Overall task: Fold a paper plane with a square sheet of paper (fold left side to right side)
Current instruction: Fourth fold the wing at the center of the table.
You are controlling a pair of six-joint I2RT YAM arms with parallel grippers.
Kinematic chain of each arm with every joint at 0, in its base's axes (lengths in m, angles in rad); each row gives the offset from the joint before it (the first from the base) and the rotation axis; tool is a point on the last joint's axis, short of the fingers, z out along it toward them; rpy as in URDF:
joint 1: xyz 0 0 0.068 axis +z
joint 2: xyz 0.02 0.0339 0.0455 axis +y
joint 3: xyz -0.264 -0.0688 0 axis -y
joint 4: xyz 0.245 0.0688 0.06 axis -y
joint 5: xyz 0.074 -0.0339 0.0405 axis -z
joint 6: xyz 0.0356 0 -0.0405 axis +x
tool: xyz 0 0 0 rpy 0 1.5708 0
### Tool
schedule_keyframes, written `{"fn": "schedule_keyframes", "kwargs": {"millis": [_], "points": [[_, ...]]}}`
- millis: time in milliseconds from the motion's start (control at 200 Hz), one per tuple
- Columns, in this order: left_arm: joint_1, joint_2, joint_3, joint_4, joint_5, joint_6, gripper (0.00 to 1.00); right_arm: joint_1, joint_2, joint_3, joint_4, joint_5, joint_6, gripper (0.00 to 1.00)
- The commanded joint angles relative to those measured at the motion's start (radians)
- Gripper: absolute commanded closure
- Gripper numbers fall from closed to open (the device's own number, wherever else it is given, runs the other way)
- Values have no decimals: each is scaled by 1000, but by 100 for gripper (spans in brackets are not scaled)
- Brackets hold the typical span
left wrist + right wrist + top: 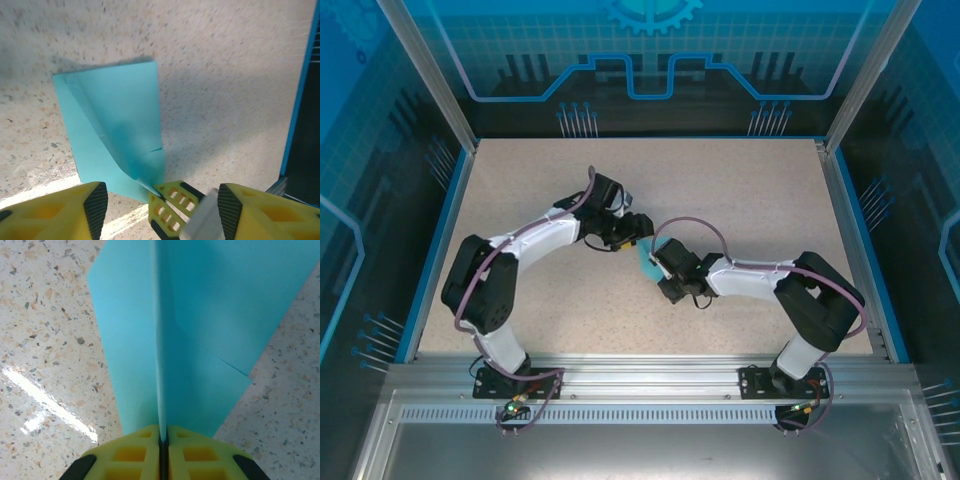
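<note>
The square sheet of paper is folded into a light-blue paper plane (646, 264) lying near the table's middle. From the right wrist it (210, 315) shows a raised central ridge with a flat wing on each side. My right gripper (161, 440) is shut on the near end of that ridge. In the left wrist view the plane (115, 115) narrows to a tip pinched by the right gripper's yellow fingers (175, 205). My left gripper (160, 197) stands open well above the plane, its pads (95, 200) apart from the paper. From above, the left gripper (632, 228) and right gripper (660, 262) appear close together near the plane.
The speckled tabletop (750, 200) has a blue raised border (845, 220) with metal frame posts beyond it. That blue edge (300, 100) runs close on the right of the left wrist view. Cables loop over both arms.
</note>
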Motion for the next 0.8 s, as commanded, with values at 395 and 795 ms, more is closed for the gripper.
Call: {"fn": "schedule_keyframes", "kwargs": {"millis": [395,795], "points": [[10,-75,-259,184,63,-90,49,-142,-73,-134,141,-255,66,92],[-93,159,-87,186,66,-107,62,-251,-67,-186,208,-417,83,93]]}}
